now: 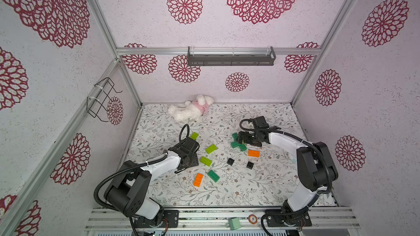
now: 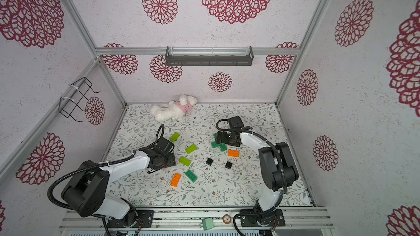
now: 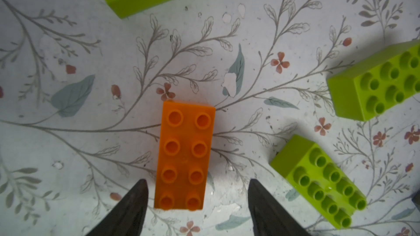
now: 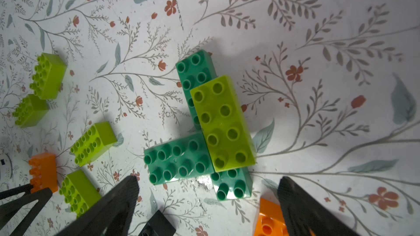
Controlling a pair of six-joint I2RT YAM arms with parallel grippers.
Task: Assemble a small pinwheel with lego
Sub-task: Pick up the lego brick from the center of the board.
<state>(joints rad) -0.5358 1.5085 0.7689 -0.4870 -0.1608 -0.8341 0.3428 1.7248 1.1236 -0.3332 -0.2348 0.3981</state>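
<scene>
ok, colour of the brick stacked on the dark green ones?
Lime green: the top brick over the dark green bricks, clearest in the right wrist view.

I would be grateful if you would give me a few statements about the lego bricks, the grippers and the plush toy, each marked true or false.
1. A lime green brick is stacked on the dark green bricks. True.
2. The left gripper is shut on the orange brick. False: its jaws stand apart, either side of the brick.
3. Two black bricks lie apart on the table. True.
4. The plush toy lies among the bricks. False: it lies by the back wall.
5. The right gripper holds a brick. False: it is open and empty.
</scene>
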